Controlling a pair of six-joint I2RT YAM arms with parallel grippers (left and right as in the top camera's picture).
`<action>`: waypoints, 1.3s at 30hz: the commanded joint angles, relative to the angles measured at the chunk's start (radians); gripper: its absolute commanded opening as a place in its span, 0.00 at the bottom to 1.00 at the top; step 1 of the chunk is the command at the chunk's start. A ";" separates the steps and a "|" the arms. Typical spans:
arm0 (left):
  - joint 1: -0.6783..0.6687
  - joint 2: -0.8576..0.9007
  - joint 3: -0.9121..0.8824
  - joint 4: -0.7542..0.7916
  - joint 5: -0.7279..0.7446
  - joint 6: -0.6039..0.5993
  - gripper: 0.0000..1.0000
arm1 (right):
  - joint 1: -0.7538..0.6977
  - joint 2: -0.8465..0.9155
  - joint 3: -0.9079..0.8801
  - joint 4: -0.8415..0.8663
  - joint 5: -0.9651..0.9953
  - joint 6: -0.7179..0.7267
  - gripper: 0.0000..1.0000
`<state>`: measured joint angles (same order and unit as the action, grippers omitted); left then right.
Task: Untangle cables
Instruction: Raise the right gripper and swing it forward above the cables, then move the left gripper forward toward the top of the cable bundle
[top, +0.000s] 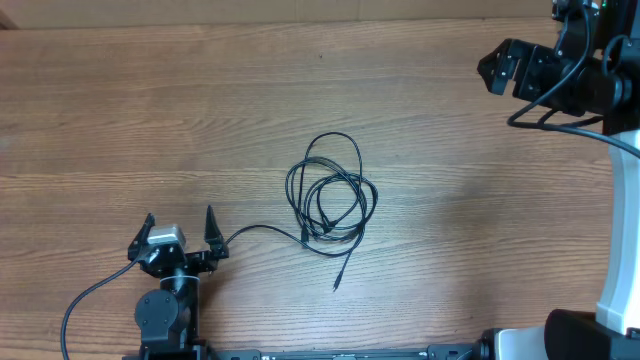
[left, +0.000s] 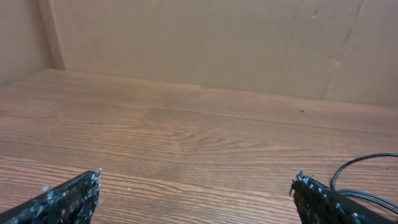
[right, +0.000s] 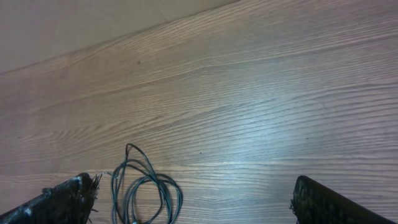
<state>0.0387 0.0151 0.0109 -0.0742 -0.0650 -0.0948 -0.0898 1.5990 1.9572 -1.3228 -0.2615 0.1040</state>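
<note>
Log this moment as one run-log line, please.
left gripper: jaws open, empty | right gripper: jaws open, empty | cables: tangled in one coil, one tail near left gripper

Open table all round the coiled cables at centre. One strand trailing left, ending just beside the left hand; another trailing toward the near edge. Beyond, a wall.

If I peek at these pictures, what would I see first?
First you'd spot the cables, thin black cords looped in a messy tangle in the middle of the wooden table. One strand trails off toward the left gripper, which sits wide open at the near edge. The right gripper is also open, up in the far corner, away from the tangle.
</note>
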 joint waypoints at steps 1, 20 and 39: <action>-0.005 -0.011 -0.006 0.008 0.042 0.019 1.00 | 0.006 0.060 0.026 0.011 -0.040 -0.007 1.00; -0.005 -0.010 0.176 0.409 0.346 -0.136 1.00 | 0.138 0.201 0.026 -0.088 -0.080 -0.135 1.00; -0.005 0.826 1.591 -0.233 0.454 0.190 1.00 | 0.142 0.187 0.026 -0.127 -0.080 -0.135 1.00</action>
<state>0.0387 0.6582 1.4086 -0.2802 0.2729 0.0357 0.0483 1.8221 1.9633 -1.4467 -0.3473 -0.0250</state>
